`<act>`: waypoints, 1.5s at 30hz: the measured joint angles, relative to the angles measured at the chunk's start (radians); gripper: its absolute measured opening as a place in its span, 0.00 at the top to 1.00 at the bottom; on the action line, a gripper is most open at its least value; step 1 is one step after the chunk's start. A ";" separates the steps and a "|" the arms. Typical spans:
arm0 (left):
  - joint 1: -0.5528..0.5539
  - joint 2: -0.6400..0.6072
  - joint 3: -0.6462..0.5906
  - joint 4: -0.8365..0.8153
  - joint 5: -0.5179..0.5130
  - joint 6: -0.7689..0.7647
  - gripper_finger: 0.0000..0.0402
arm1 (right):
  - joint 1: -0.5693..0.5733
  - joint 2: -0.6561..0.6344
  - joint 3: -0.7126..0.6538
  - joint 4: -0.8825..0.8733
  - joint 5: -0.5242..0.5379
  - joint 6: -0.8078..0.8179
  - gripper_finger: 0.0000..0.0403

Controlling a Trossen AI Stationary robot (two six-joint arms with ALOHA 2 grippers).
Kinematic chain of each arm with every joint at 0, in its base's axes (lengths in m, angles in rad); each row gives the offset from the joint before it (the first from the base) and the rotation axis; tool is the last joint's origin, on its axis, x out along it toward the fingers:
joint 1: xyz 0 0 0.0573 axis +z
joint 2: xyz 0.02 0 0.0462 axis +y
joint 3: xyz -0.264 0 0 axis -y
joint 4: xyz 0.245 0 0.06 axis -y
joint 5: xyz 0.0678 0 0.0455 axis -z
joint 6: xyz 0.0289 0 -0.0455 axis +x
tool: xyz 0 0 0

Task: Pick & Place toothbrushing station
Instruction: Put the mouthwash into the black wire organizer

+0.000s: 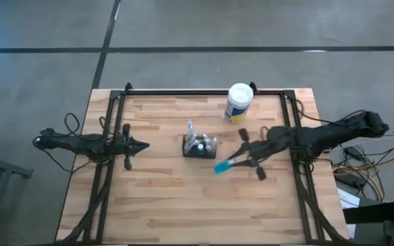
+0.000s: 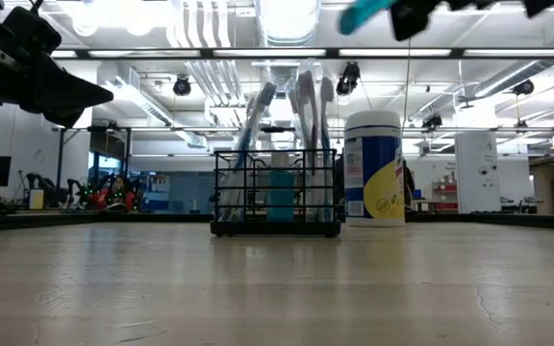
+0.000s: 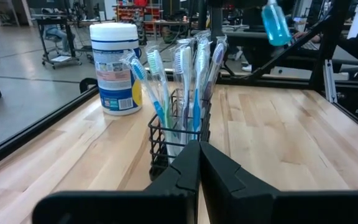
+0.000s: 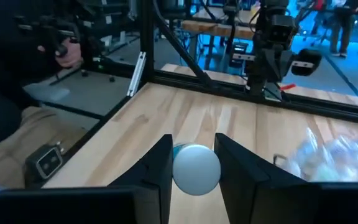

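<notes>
Overhead, the wooden table [image 1: 183, 198] sits on grey floor; beyond it lies a lit workshop with benches. Clenched on a blue bottle [image 1: 223, 166], the right gripper [image 1: 232, 162] hovers just right of the caddy [image 1: 200, 145], whose long axis runs toward each arm, toothbrushes [image 3: 188, 68] upright. A canister [image 1: 239, 102] stands behind it. Across the caddy, the left gripper [image 1: 141, 145] waits, fingers together.

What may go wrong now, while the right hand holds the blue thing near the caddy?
1. The right hand grips the blue object only at one end, so it might slip and fall on the table.
2. The caddy is already crowded with upright toothbrushes; pushing one more in could tip it.
3. The white canister stands close behind and could be bumped.
</notes>
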 joint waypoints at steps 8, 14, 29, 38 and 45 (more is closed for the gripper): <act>0.000 0.000 -0.001 0.012 0.001 0.003 0.97 | 0.001 -0.334 -0.252 0.103 0.008 0.044 0.78; 0.000 0.000 -0.001 0.012 0.000 0.003 0.97 | 0.001 -0.501 -0.388 0.151 0.024 0.066 0.78; 0.000 0.000 -0.002 0.012 0.000 0.001 0.97 | 0.001 -0.693 -0.522 0.148 0.046 0.063 0.78; 0.000 0.000 -0.002 0.012 0.000 0.000 0.97 | 0.001 -0.747 -0.576 0.149 0.053 0.067 0.78; 0.000 0.000 -0.002 0.012 0.000 0.000 0.97 | 0.001 -0.792 -0.602 0.159 0.064 0.070 0.78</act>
